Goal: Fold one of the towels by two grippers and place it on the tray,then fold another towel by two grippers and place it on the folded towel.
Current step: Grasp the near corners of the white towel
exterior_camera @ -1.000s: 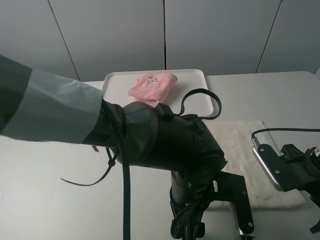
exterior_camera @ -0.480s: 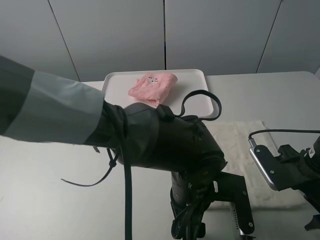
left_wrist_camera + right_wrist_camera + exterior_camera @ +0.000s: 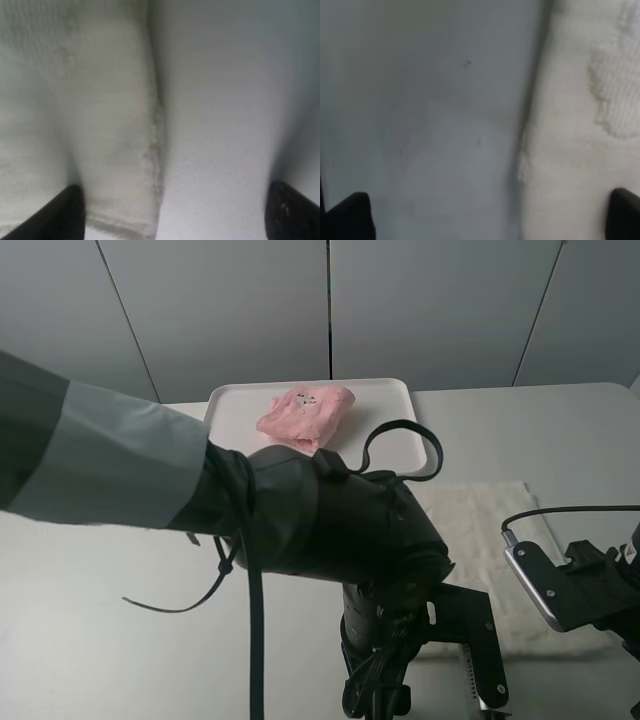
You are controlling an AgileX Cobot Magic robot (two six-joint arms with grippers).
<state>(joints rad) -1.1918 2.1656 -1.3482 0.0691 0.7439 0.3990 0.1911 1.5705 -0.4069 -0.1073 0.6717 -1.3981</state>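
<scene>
We found pink towel [image 3: 305, 412] on tray [image 3: 385, 395] (half done); left claw [image 3: 180, 214], right claw [image 3: 485, 216] gaped empty over cream towel [image 3: 480, 530]; pinching due.

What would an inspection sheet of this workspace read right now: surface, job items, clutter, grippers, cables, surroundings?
Surface: pale grey table.
Job's things: pink towel loosely folded on the white tray; cream towel flat on the table, in front of the tray.
Clutter: nothing seen.
Grippers: left gripper and right gripper open, each over an edge of the cream towel, holding nothing.
Cables: black cable loop on the left arm; second cable at the right arm.
Surroundings: grey wall panels.
</scene>
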